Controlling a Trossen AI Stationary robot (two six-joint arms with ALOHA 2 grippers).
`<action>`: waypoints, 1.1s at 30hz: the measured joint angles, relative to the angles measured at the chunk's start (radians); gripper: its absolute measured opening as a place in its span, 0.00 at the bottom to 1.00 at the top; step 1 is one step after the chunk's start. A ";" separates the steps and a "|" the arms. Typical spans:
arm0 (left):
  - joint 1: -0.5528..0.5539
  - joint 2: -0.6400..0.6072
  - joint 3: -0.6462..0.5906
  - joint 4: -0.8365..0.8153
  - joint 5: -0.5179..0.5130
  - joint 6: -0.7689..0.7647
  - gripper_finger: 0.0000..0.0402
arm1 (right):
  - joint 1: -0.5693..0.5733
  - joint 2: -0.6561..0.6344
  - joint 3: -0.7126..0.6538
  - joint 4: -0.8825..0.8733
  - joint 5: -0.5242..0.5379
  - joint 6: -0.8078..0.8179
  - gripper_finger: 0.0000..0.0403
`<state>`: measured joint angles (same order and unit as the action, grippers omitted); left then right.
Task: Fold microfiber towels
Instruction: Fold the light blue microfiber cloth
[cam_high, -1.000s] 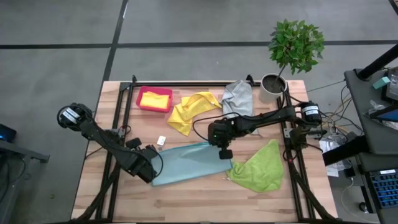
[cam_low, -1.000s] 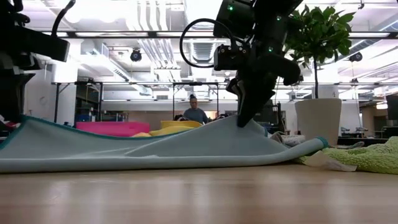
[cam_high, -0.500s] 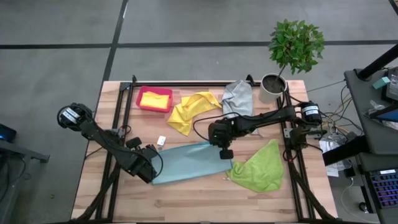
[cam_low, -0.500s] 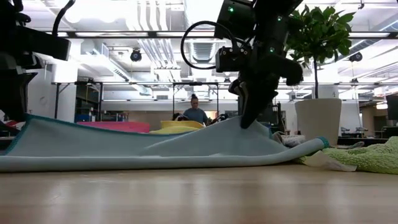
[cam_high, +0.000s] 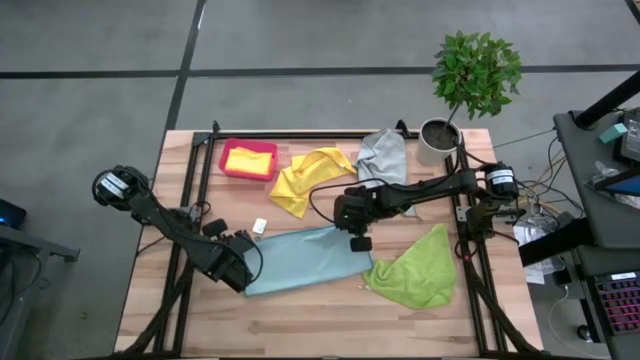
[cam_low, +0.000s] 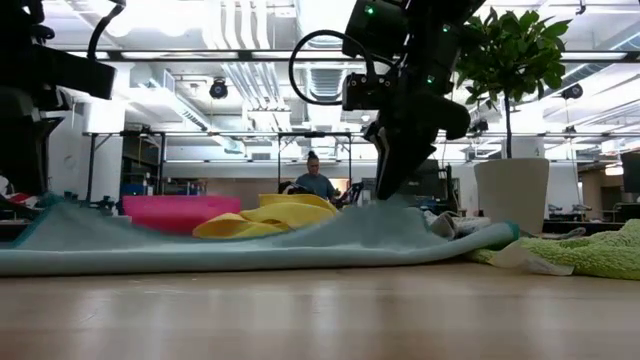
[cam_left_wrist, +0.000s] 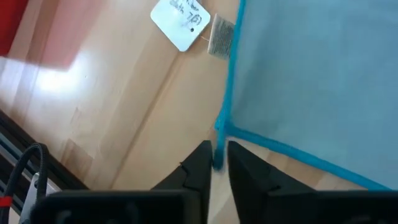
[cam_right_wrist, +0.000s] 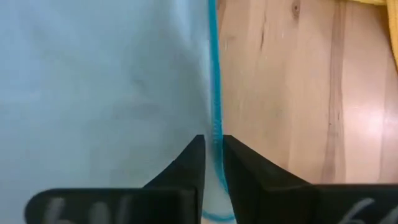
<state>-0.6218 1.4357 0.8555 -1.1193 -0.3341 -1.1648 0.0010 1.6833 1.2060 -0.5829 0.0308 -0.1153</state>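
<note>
Light blue towel (cam_high: 300, 261) (lying mid-table, between bin and lime green towel (cam_high: 415, 270)): left gripper (cam_left_wrist: 214, 163) and right gripper (cam_right_wrist: 213, 163), fingers slightly apart, straddle its hem at opposite ends.

White tag (cam_left_wrist: 181, 23) text beside light blue towel (cam_left_wrist: 323, 81) too blurred to read. Towel cut off by the left wrist frame edge. Pink bin (cam_low: 180, 213) partly hidden behind towel in low view.
</note>
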 joint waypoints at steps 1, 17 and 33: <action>0.000 0.000 0.000 -0.001 -0.011 0.000 0.13 | 0.000 0.000 0.000 -0.006 0.000 0.000 0.14; 0.000 -0.012 0.046 0.192 -0.017 0.127 0.29 | -0.004 -0.071 -0.022 -0.107 -0.116 0.290 0.31; 0.000 0.146 -0.029 0.448 -0.069 0.180 0.29 | -0.002 -0.091 -0.275 0.060 -0.240 0.702 0.52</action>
<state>-0.6216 1.5817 0.8266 -0.6714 -0.4026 -0.9851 -0.0006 1.5925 0.9307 -0.5230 -0.2092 0.5864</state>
